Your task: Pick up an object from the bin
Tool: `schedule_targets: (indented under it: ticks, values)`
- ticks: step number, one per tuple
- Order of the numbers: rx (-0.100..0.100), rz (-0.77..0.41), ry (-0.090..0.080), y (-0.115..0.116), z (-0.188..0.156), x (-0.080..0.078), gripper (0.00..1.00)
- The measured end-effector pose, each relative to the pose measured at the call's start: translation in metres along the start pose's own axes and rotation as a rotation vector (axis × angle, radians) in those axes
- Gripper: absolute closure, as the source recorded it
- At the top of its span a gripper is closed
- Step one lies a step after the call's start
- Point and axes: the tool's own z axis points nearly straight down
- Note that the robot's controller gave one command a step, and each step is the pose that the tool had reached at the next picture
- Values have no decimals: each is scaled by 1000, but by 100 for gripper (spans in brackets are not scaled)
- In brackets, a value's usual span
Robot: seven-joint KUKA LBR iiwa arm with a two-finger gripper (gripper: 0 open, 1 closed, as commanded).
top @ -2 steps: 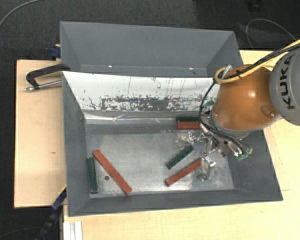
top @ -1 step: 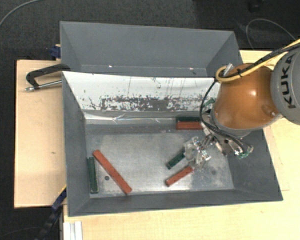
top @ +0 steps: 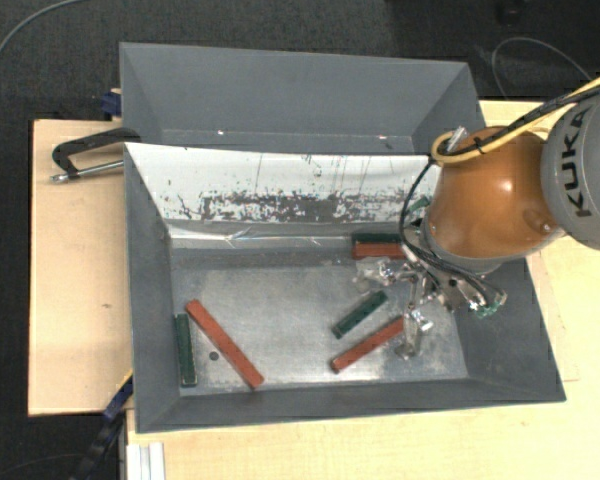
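Grey metal bin (top: pixel 280 303): floor scuffed, bare in the middle.

Left side: a slim dark green bar (top: pixel 185 350) lies along the left wall. A long red-brown bar (top: pixel 225 344) lies flat just beside it, slanting away toward the front.

Right side: a short dark green bar (top: pixel 360 315) and a second red-brown bar (top: pixel 366 346) lie near each other on a like slant. A red-brown block (top: pixel 377 249) lies at the foot of the back wall.

In the bin (top: pixel 280 98): three red bars (top: pixel 225 345) (top: pixel 365 346) (top: pixel 378 250), at eight, five and two o'clock; three green bars (top: pixel 185 350) (top: pixel 360 313), at eight, four and two.
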Motion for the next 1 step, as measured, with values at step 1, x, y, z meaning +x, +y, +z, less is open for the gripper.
schedule_targets:
  ticks: [1]
  values:
    - [-4,-235,5,36,69,-12,0]
